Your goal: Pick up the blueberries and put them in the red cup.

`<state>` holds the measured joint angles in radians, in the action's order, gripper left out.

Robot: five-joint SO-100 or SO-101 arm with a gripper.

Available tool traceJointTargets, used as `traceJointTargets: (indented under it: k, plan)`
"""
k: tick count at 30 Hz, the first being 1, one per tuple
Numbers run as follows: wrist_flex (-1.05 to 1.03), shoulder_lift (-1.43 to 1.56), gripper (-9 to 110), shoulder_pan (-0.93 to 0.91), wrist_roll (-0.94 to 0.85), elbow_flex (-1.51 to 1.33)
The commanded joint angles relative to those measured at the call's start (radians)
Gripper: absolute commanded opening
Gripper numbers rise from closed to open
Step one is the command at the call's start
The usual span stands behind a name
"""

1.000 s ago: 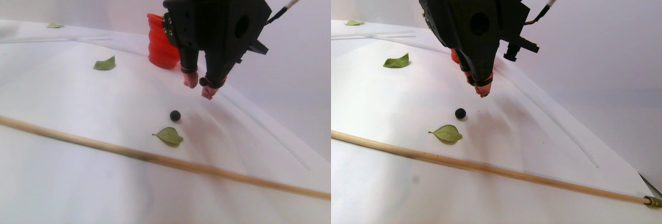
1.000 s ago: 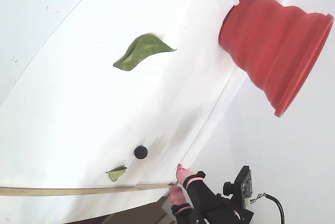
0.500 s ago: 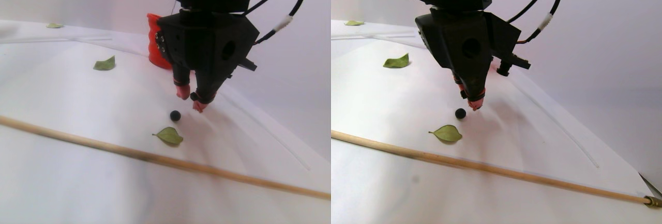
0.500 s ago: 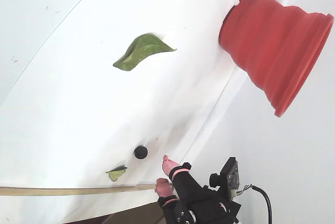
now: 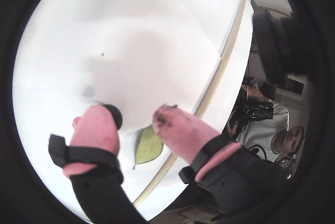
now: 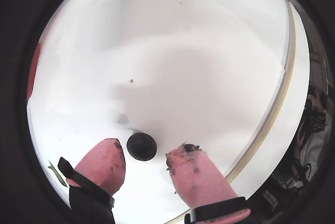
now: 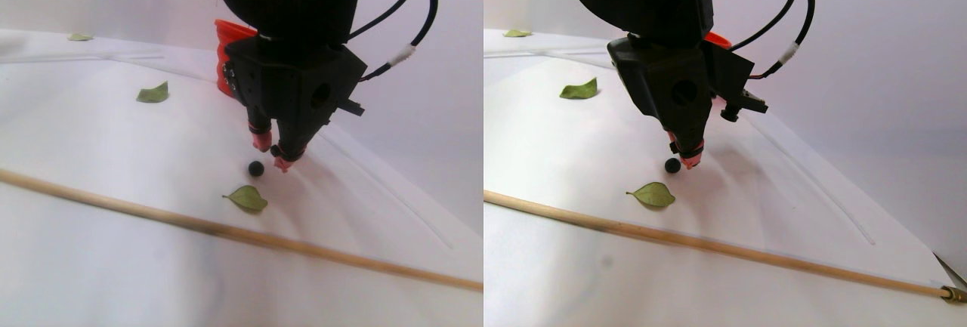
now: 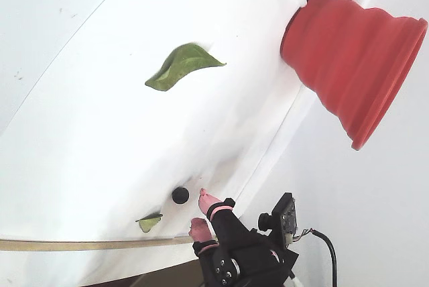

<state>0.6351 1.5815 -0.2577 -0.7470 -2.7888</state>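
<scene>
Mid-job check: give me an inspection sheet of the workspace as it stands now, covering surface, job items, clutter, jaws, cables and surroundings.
Surface: white table, bare apart from the items below.
Job's things: one blueberry on the table, just beyond the pink fingertips, not yet touched; red cup stands apart, partly hidden behind the arm in the stereo pair view.
Clutter: green leaf beside the berry; further leaves; long wooden stick across the front.
Grippers: gripper low over the table, jaws open near the berry.
Cables: black cables looping above the arm.
Surroundings: plain pale wall; dark equipment past the table edge in a wrist view.
</scene>
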Motion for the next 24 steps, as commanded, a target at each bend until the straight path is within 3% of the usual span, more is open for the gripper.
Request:
traceJointTargets:
  k: [1,24]
  plan:
    - [0.021,-0.006,16,0.000,0.002,0.009]
    - [0.087,-0.106,16,0.038,0.020,0.038]
